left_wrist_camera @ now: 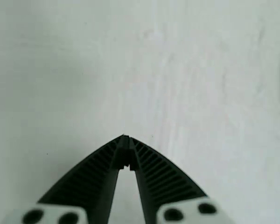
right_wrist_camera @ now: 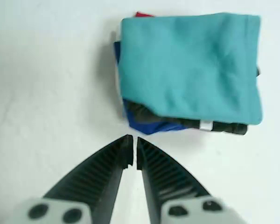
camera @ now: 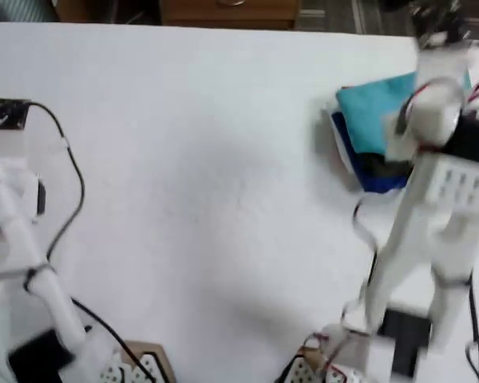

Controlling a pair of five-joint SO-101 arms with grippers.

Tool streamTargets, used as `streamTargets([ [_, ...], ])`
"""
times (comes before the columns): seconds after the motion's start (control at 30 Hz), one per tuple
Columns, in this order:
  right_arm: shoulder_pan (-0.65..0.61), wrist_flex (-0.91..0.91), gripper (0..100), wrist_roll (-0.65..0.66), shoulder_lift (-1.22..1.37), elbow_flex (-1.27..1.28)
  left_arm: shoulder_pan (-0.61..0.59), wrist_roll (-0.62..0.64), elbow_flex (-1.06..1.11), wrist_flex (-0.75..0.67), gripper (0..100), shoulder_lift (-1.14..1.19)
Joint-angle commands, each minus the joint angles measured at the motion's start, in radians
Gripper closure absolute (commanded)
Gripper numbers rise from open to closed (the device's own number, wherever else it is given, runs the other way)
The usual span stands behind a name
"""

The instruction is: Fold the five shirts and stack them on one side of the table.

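Observation:
A stack of folded shirts lies at the right side of the white table (camera: 207, 159), with a teal shirt (right_wrist_camera: 191, 65) (camera: 375, 108) on top. Under it peek a blue shirt (right_wrist_camera: 147, 125) (camera: 375, 177), a dark one (right_wrist_camera: 224, 127), a white edge and a bit of red (right_wrist_camera: 142, 15). My right gripper (right_wrist_camera: 134, 150) hangs above the table just beside the stack, shut and holding nothing. That arm (camera: 431, 183) covers part of the pile in the high view. My left gripper (left_wrist_camera: 125, 151) is shut over bare table, its arm (camera: 16, 239) at the table's left edge.
Wooden furniture (camera: 223, 12) stands beyond the table's far edge. Black cables (camera: 72, 183) trail from the left arm. The arms' bases (camera: 136, 363) sit at the near edge.

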Motion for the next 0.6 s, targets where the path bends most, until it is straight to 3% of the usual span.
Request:
streamTargets([
  [0.0,-0.065,-0.104,97.9,-0.026,-0.306,0.431,0.038,-0.066,0.209,-0.043,97,-0.238],
  [0.3,-0.065,-0.627,97.8,-0.092,-0.823,1.326,0.135,-0.247,0.722,-0.126,97,-0.756],
  [0.57,-0.056,-0.684,97.8,-0.098,-1.336,1.784,0.104,-0.293,1.020,-0.098,97,-1.223],
])
